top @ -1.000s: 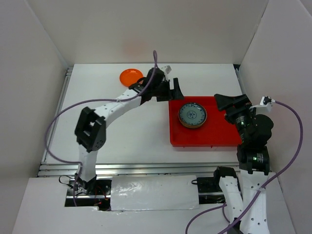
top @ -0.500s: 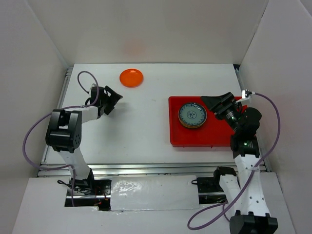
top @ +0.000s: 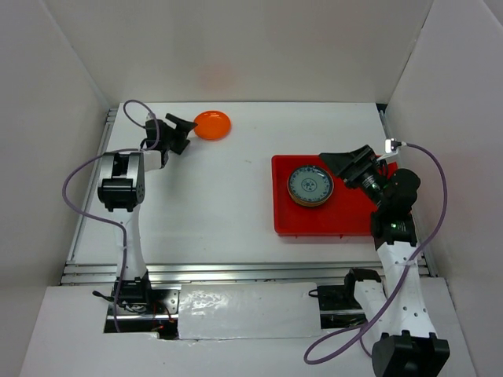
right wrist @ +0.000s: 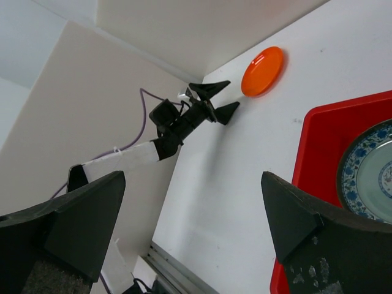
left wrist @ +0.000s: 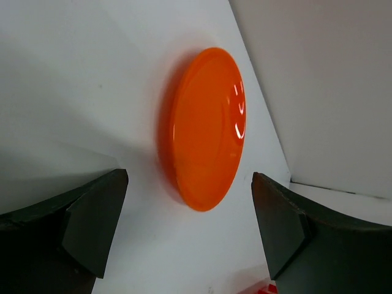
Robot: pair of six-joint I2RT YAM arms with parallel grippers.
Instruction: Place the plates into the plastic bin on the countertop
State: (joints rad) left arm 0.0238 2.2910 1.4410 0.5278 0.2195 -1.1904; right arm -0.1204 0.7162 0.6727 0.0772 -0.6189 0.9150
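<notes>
An orange plate lies on the white countertop at the far left; it also shows in the left wrist view and the right wrist view. My left gripper is open and empty, just left of this plate, jaws facing it. The red plastic bin sits at the right and holds a stack topped by the grey-blue patterned plate, seen also in the right wrist view. My right gripper is open and empty above the bin's far right part. The other plates are hidden.
White walls enclose the countertop on three sides. Metal rails run along the near edge and the left edge. The left arm stands along the left side with a purple cable looping around it.
My left arm has swung from beside the bin back to the far left, its open gripper now right beside the orange plate. My right gripper has shifted slightly left, still over the bin's right part.
</notes>
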